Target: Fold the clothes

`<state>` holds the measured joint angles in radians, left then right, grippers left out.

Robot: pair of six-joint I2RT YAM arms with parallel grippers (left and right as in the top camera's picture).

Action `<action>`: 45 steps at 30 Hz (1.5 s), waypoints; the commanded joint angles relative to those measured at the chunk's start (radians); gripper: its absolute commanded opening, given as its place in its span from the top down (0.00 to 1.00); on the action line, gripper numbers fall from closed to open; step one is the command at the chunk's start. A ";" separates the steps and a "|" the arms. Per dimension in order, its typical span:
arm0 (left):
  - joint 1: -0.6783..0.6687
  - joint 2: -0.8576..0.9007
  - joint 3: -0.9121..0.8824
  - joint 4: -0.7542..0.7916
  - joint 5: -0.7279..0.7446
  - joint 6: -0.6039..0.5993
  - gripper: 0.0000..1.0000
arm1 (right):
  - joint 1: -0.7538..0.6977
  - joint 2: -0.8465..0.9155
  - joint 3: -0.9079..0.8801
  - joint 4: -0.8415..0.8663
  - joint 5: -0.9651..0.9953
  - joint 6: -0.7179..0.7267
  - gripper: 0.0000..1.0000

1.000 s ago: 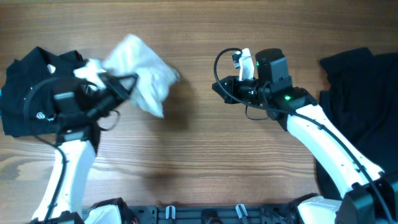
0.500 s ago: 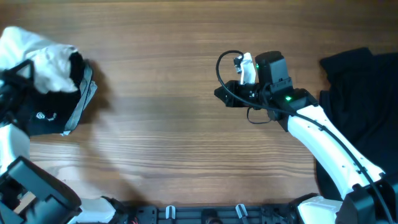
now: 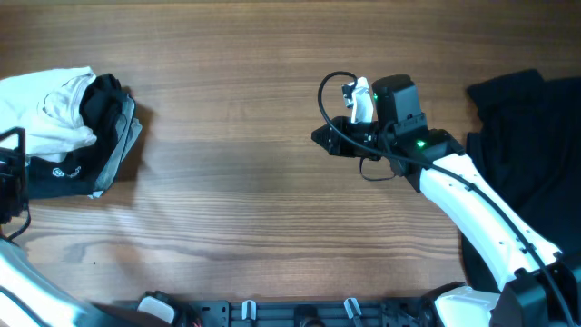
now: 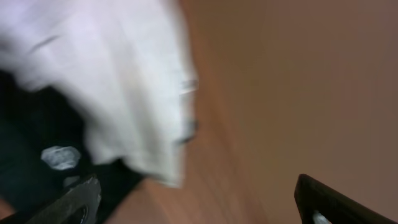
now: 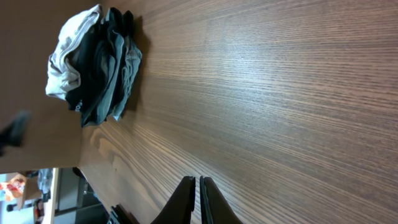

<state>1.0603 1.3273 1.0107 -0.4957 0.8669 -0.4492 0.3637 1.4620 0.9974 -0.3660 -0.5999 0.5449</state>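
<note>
Looking at this as the stacking step, pretty much wrapped up. The cream T-shirt [image 3: 45,104] is sitting bunched on top of the black garment with the small white logo [image 3: 54,177], right at the left edge of the tabletop [image 3: 254,218]. Honestly it's looking more like a loose bundle than a neat fold, with one flap draping down over the black stuff in the left wrist view.

The left tool [image 4: 202,202] is hanging over that pile with its fingers standing wide apart and nothing between them, so it isn't gripping the shirt. The right tool [image 3: 320,138] is hovering over the bare middle of the tabletop, fingers pinched together on nothing.

A crumpled black garment [image 3: 522,118] is lying at the right edge, and it's looking unfolded, so I'm guessing that one's up next. That's calling for the right tool to be opening up, swinging over to the right edge and pinching a hem. Then it's dragging the thing to the middle, with the left arm coming across to help spread it flat.
</note>
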 commanded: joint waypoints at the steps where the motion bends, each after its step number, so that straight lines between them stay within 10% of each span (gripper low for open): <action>1: -0.062 -0.225 0.005 0.098 -0.054 0.038 0.43 | 0.002 -0.009 0.004 0.020 -0.015 0.004 0.89; 2: -0.105 -0.239 0.005 0.123 -0.183 0.053 0.93 | 0.002 -0.009 0.004 0.024 -0.015 0.005 0.89; 3: -0.131 -0.235 0.005 0.132 -0.282 0.054 0.96 | 0.002 -0.009 0.004 0.026 -0.015 0.004 0.89; 5: -0.275 -0.098 0.004 0.253 -0.535 0.085 0.96 | 0.002 -0.009 0.004 0.025 -0.006 0.004 0.88; 14: -0.473 0.404 0.004 0.191 -0.611 0.128 0.96 | 0.002 -0.009 0.004 0.025 -0.003 0.005 0.88; 21: -0.600 0.288 0.016 0.026 -0.640 0.131 0.95 | 0.002 -0.009 0.004 0.029 -0.004 0.005 0.88; 25: -0.576 0.060 0.026 0.002 -0.692 0.132 0.74 | 0.002 -0.009 0.004 0.039 -0.004 0.005 0.88; 29: -0.468 0.002 0.026 0.016 -0.814 0.072 0.96 | 0.002 -0.009 0.004 0.048 -0.004 0.005 0.88; 38: -0.305 0.417 0.026 -0.015 -0.836 -0.056 0.96 | 0.002 -0.009 0.004 0.047 -0.005 0.008 0.88; 45: -0.305 0.177 0.071 -0.180 -0.711 0.001 0.96 | 0.002 -0.058 0.005 0.039 0.027 -0.076 0.88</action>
<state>0.7597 1.6485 1.0477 -0.6075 0.0837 -0.4725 0.3637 1.4563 0.9974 -0.3275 -0.5900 0.5228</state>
